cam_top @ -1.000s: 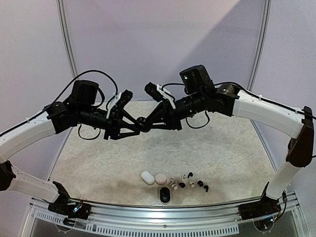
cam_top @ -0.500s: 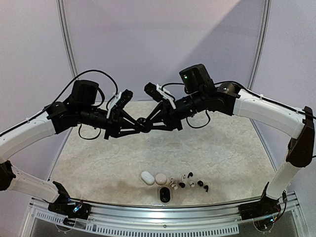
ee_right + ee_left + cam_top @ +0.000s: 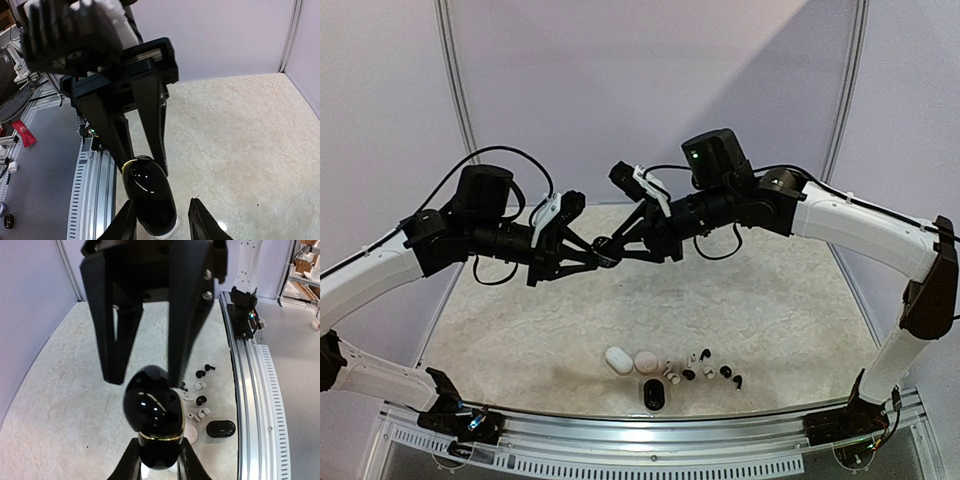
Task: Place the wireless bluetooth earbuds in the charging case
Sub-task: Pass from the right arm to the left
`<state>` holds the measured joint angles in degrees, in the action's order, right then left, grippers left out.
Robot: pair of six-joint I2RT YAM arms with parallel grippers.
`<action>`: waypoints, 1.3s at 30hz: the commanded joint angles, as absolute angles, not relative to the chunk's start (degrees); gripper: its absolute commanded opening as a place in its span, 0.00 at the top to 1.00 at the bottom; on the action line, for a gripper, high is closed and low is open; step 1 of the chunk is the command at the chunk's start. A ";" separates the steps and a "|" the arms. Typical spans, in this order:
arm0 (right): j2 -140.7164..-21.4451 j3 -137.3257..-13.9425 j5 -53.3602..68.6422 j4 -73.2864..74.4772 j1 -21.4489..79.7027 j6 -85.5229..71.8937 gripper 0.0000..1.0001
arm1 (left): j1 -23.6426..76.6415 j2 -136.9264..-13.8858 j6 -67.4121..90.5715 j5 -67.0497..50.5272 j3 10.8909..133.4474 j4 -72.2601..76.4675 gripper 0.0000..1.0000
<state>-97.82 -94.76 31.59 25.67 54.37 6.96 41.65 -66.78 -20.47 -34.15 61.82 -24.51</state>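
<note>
A glossy black charging case [image 3: 603, 243] with a gold band hangs in mid-air between both arms. My left gripper [image 3: 159, 462] is shut on its lower half [image 3: 157, 450], below the band. My right gripper [image 3: 162, 222] is open around the other end of the case [image 3: 150, 195]. One of its fingers [image 3: 125, 222] lies against the case and the other stands apart. Several tiny white and black earbuds [image 3: 705, 368] lie loose on the table near the front edge. They also show in the left wrist view [image 3: 200, 390].
A white oval case [image 3: 618, 359], a pink case [image 3: 646, 362] and a small black case [image 3: 654, 396] lie beside the earbuds. The metal front rail [image 3: 650, 432] runs just in front of them. The black case also shows in the left wrist view [image 3: 221, 428].
Both arms, joined at the black case, have barely moved. The things on the table have not moved.
</note>
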 commanded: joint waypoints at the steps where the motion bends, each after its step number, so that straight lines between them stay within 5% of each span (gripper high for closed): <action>1: -97.96 -95.01 26.35 23.92 52.32 4.83 0.64 | 45.79 -64.32 -23.55 -37.18 59.97 -24.53 1.00; 22: -96.42 -99.38 33.34 25.72 46.66 -4.31 0.57 | 41.84 -61.50 5.53 -34.45 47.04 -1.35 1.00; 30: -92.98 -95.72 19.42 41.16 41.52 -12.91 0.56 | 41.58 -59.89 7.85 -33.58 42.54 5.18 1.00; 39: -86.74 -83.14 32.52 20.72 50.23 -3.38 0.13 | 41.79 -59.69 6.55 -35.88 42.39 6.56 1.00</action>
